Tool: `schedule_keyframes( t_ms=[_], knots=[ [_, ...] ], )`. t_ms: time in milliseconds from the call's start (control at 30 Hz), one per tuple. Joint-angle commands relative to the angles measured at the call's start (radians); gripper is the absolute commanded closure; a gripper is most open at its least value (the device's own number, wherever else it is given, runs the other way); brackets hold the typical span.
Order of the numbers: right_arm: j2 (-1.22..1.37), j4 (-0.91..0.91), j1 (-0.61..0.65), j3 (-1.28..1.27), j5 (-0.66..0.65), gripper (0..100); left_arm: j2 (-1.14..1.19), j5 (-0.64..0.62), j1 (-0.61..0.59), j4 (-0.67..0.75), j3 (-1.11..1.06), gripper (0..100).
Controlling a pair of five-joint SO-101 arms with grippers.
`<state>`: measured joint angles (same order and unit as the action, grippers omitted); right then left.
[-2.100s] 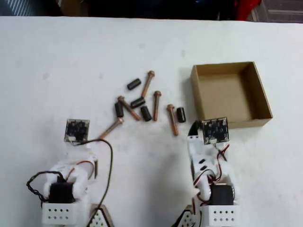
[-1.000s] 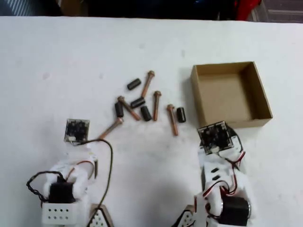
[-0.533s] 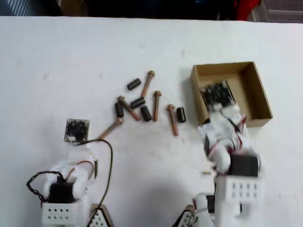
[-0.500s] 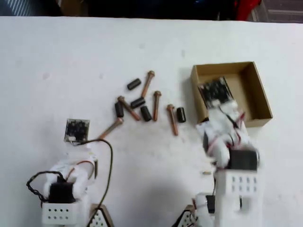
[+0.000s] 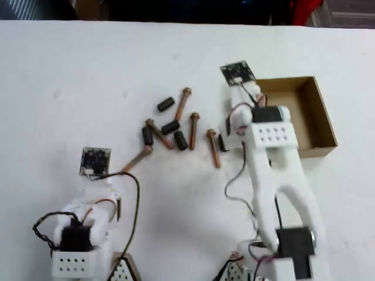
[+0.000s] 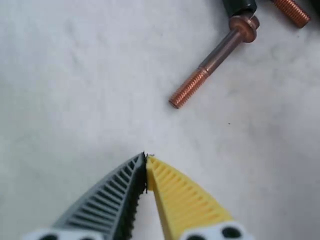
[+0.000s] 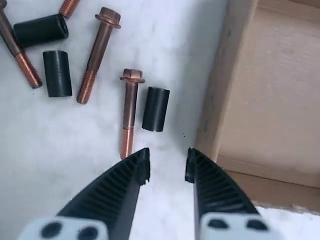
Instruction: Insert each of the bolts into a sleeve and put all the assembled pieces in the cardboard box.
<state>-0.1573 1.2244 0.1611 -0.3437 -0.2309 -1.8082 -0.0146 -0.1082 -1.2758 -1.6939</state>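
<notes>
Overhead view of a white counter (image 5: 70,70); five copper-coloured bolts (image 5: 194,130) and five short black sleeves (image 5: 166,105) lie loose and mixed in the middle of the frame, none of them joined; an open cardboard box (image 5: 326,124) sits right of centre, with nothing visible inside, though an arm covers its left part.

The right arm (image 5: 275,170) stretches from the lower right of the frame up to the box's left edge; the right tool (image 7: 167,162) hovers above the counter with its jaws parted a little, holding nothing; its wrist view shows a bolt (image 7: 129,110) and a sleeve (image 7: 155,109) lying side by side just ahead of the tips, the sleeve near the box wall.

The left arm (image 5: 76,240) sits in the lower left of the frame; the left tool (image 6: 146,160) is clenched, tips together, holding nothing; another bolt (image 6: 215,67) lies near, ahead of it.

Handling, as a judgement: the bolts look stiff, small and light, and round enough to roll; best pinched across the middle of the shank, where the thread begins. The sleeves look smooth and likely to roll or slip — grip one across its sides so that the bore is left open.
</notes>
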Motion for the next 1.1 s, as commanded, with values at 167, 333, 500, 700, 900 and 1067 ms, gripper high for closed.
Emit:
schedule_keyframes(
  t_ms=[167,333,500,700,900,1067],
  knots=[
    [0.302,0.007,0.039,0.25,0.049,88.6,-0.01,0.009,-0.007,-0.008,0.002,98],
    [0.467,0.007,0.038,0.351,0.051,88.9,-0.01,0.009,-0.007,-0.008,0.002,98],
    [0.584,0.007,0.038,0.413,0.135,88.9,-0.01,0.009,-0.007,-0.008,0.002,98],
    [0.645,0.007,0.038,0.43,0.146,88.9,-0.01,0.009,-0.007,-0.008,0.002,98],
    [0.68,0.002,0.039,0.43,0.141,88.9,-0.01,0.009,-0.007,-0.008,0.002,98],
    [0.684,0.007,0.038,0.43,0.14,94.1,-0.01,0.009,-0.007,-0.008,0.002,98]
  ],
)
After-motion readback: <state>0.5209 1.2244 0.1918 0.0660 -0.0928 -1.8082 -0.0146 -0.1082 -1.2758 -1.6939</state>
